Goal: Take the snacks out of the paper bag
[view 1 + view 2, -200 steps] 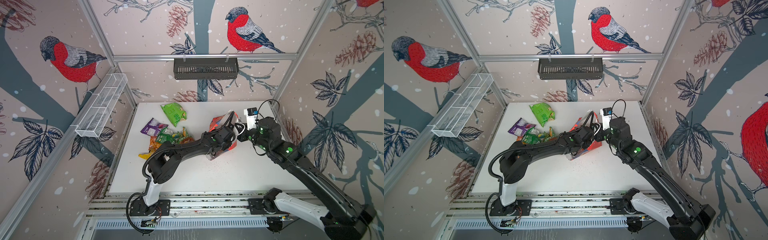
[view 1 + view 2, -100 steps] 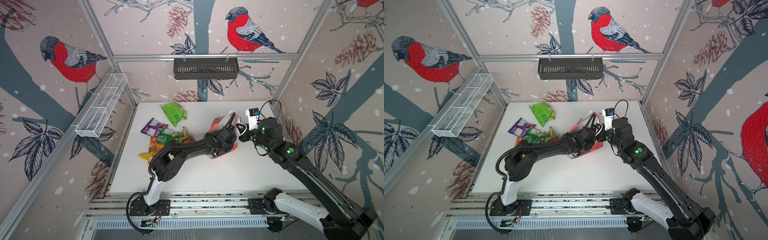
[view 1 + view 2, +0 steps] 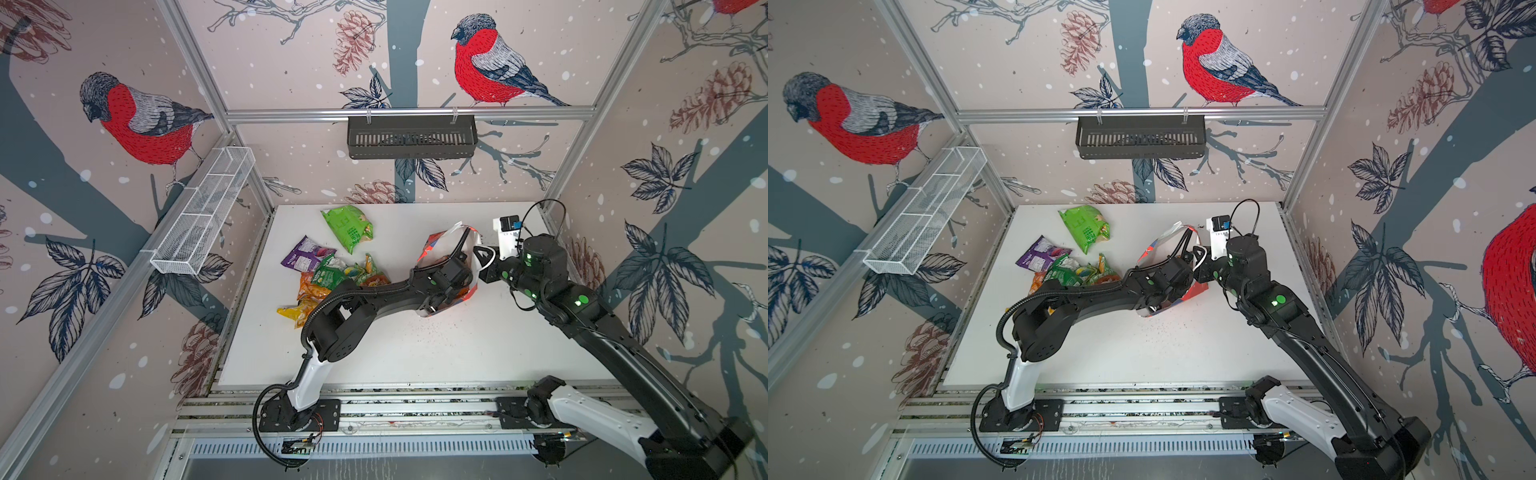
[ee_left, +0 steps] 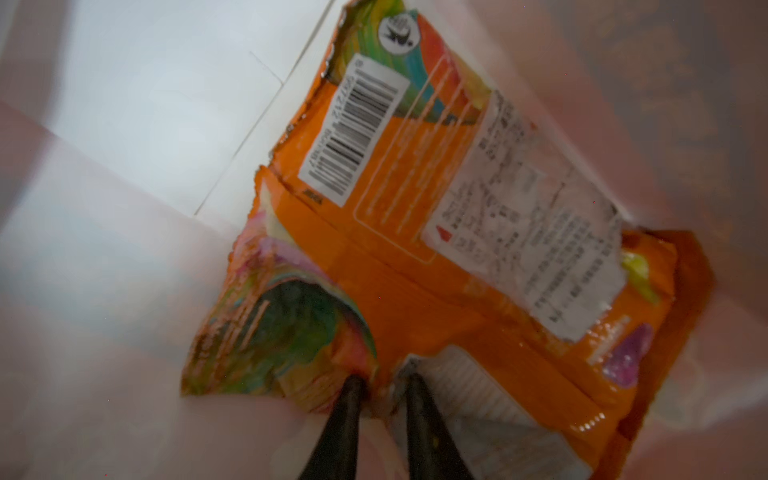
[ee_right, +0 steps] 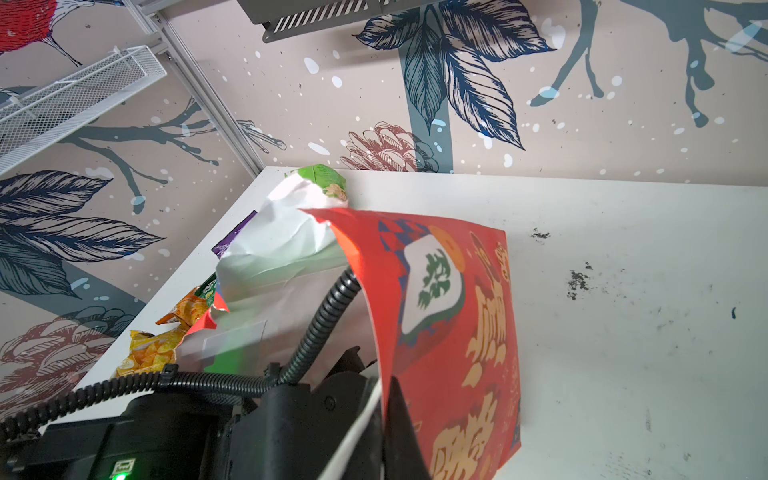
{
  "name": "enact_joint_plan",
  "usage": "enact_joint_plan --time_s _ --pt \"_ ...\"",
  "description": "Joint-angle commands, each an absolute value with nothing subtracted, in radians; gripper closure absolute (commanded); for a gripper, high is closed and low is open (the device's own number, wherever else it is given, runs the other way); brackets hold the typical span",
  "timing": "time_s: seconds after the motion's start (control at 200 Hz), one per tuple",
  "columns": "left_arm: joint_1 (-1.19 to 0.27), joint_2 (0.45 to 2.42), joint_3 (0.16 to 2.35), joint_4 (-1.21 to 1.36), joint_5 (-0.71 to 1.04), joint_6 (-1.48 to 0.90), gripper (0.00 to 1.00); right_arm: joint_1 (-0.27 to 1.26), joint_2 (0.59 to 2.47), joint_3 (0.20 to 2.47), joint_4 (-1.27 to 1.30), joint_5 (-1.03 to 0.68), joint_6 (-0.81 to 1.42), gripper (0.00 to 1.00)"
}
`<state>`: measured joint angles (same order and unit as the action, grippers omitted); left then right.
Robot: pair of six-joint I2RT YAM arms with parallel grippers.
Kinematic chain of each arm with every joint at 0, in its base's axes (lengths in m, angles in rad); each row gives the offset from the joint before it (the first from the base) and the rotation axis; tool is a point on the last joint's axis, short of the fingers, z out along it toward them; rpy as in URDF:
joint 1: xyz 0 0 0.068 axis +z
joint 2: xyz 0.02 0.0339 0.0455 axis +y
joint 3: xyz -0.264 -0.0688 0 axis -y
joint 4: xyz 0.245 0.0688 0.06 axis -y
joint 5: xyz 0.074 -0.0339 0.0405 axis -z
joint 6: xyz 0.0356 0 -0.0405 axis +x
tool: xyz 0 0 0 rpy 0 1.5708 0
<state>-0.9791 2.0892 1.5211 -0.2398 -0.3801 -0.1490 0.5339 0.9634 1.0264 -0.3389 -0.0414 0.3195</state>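
Pulling a packet out is the step in hand. The left gripper (image 4: 380, 388), deep inside the paper bag (image 3: 436, 245), is pinched on the edge of an orange packet (image 4: 415, 232) that lies against the bag's white inside. The right gripper (image 3: 478, 266) is clamped on the bag's rim at its 3 o'clock side, steadying it on the bench (image 3: 457, 353). Other snacks (image 3: 332, 278) lie piled at the bag's 9 o'clock. The next move probably calls for a straight pull through the mouth while the bag is held firm.
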Motion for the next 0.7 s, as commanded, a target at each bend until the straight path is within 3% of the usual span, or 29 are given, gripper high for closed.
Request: enact_joint_plan --time_s 0.0,0.085,0.69 --pt "-0.98 2.093 1.527 -0.292 -0.427 -0.164 0.87 0.529 0.956 1.028 -0.245 -0.06 0.329 1.0" --pt "-0.98 2.085 1.523 -0.291 -0.436 -0.166 1.0 0.526 0.955 1.027 -0.253 -0.061 0.323 1.0" --pt "-0.985 1.903 1.462 -0.253 -0.354 -0.188 1.0 0.523 0.969 1.016 -0.275 -0.015 0.296 1.0"
